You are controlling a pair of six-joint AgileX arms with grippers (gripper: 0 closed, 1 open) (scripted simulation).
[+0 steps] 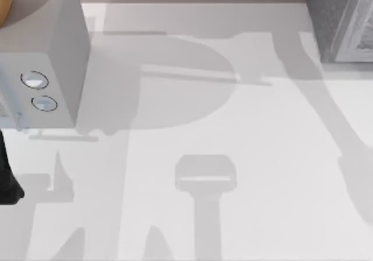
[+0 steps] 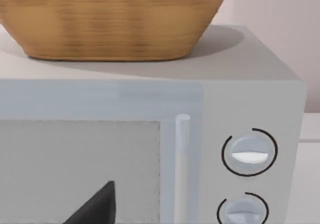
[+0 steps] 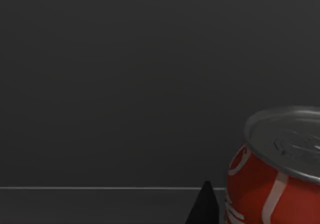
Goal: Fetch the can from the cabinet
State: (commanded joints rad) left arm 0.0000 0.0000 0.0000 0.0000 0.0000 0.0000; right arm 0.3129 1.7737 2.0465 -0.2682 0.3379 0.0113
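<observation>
One microwave (image 1: 44,57) at the table's (image 1: 233,133) left edge, two dials (image 2: 249,152) on its front, one door handle (image 2: 181,164). One wicker basket (image 2: 112,19) on top. One red can (image 3: 277,176). One grey cabinet (image 1: 344,19), far right corner.

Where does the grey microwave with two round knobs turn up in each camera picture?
Top view: grey microwave at the left edge, towards the back.
Left wrist view: its front faces the camera, close up.
Right wrist view: a red can in a dark space instead.
Shared landmark: its upper round knob.
</observation>
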